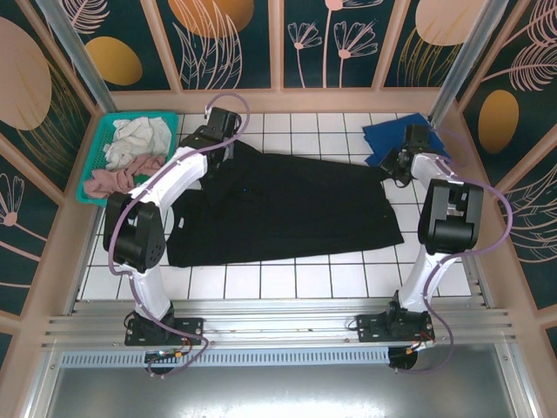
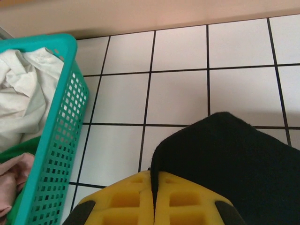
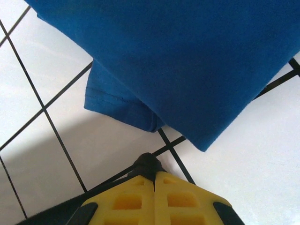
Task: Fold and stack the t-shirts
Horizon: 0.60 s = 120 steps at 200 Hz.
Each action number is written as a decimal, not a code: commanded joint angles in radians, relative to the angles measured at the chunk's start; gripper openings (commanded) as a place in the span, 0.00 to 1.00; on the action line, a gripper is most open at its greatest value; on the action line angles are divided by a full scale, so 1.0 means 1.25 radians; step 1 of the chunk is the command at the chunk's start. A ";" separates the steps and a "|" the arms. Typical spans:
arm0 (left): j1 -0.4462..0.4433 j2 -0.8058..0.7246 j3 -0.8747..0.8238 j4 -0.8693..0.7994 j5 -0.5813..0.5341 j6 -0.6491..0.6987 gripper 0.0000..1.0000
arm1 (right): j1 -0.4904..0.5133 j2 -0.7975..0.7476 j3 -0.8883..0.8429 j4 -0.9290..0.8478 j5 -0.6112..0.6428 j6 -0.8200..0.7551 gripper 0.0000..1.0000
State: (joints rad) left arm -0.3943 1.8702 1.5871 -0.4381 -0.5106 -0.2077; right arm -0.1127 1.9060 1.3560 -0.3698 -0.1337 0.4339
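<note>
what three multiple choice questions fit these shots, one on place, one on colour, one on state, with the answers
1. Where does the teal basket stand?
A. at the far left corner of the table
B. at the near right corner
C. between the arm bases

2. What colour is the t-shirt folded at the far right?
A. red
B. white
C. royal blue

3. What state is the left pincer in?
A. wide open
B. shut on the edge of the black t-shirt
C. shut on a pink cloth

Answers:
1 A: the top view has it far left, against the back wall.
2 C: the blue t-shirt lies folded on the white tiles.
3 B: the left wrist view shows it closed, with black cloth pinched in it.
</note>
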 commanded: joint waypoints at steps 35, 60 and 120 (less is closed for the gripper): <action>0.005 -0.058 -0.038 0.037 -0.034 0.026 0.00 | -0.019 -0.113 0.033 -0.025 -0.041 0.044 0.00; 0.005 -0.066 -0.077 0.046 -0.032 0.011 0.00 | -0.012 -0.134 -0.003 0.002 -0.018 0.043 0.00; 0.006 -0.088 -0.100 0.040 -0.014 -0.009 0.00 | 0.007 -0.145 -0.048 0.051 -0.011 0.000 0.00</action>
State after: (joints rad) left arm -0.3943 1.8145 1.4731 -0.3950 -0.5205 -0.1940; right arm -0.1165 1.7931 1.3491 -0.3847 -0.1547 0.4622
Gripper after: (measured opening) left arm 0.046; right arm 0.046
